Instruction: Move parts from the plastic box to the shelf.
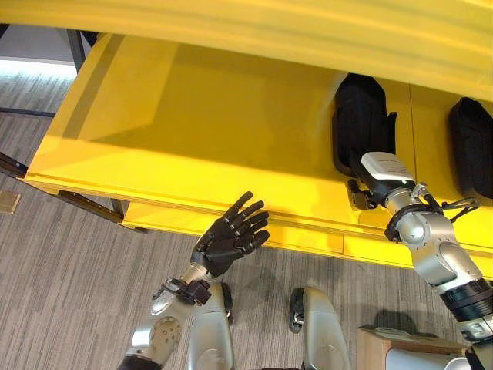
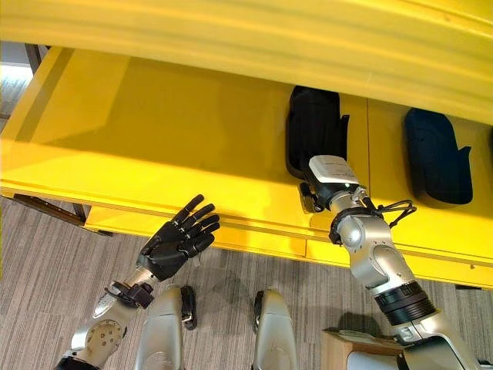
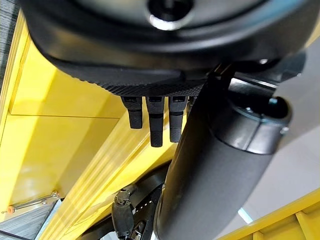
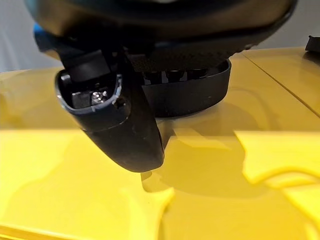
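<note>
Left eye view has the right hand (image 1: pixel 362 158) reaching over the shelf (image 1: pixel 192 131) front edge, on a dark part (image 1: pixel 358 116) lying long axis front-to-back; whether its fingers grip it can't be told, they're hidden. A second part (image 1: pixel 471 146) sits toward the shelf's right end. The left hand (image 1: pixel 231 235) hangs relaxed, fingers straight, below the front edge. Loads of bare shelf toward the left end.
</note>
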